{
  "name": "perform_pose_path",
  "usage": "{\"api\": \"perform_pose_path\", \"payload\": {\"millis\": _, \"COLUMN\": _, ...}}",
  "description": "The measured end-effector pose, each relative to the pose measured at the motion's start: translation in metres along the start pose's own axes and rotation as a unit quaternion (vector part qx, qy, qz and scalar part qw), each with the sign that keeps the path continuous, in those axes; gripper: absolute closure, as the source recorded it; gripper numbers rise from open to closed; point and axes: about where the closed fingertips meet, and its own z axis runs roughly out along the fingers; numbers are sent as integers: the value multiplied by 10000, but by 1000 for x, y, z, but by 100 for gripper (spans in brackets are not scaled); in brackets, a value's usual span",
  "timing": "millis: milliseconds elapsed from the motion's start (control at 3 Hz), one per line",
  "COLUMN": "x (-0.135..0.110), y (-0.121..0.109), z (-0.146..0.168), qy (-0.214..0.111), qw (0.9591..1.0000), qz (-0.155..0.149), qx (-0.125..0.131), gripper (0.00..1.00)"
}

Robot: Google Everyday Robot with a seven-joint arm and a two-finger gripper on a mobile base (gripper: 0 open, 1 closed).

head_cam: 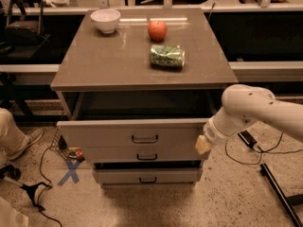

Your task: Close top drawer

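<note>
The top drawer (109, 135) is pulled out from under the grey-brown cabinet top (109, 60). Its wide grey-beige front panel has a small dark wire handle (145, 139) at the middle. The drawer's inside is dark and I see nothing in it. My white arm (251, 109) reaches in from the right. My gripper (202, 145) is at the right end of the drawer front, close to or touching it. Two similar drawers (147, 175) sit below it.
On the cabinet top stand a white bowl (105, 20), a red apple (157, 30) and a green can (166, 56). A blue X mark (70, 171) and cables (35, 188) lie on the floor at the left. A person's leg (12, 136) is at the far left.
</note>
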Motion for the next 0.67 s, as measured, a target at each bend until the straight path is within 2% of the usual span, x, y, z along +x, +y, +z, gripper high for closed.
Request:
{"api": "perform_pose_path", "payload": {"millis": 333, "x": 0, "y": 0, "z": 0, "qy": 0, "qw": 10000, "qz": 0, "qx": 0, "gripper": 100}}
{"api": "perform_pose_path", "payload": {"millis": 667, "x": -43, "y": -13, "z": 8, "qy": -358, "qw": 9991, "qz": 196, "qx": 102, "gripper": 100}}
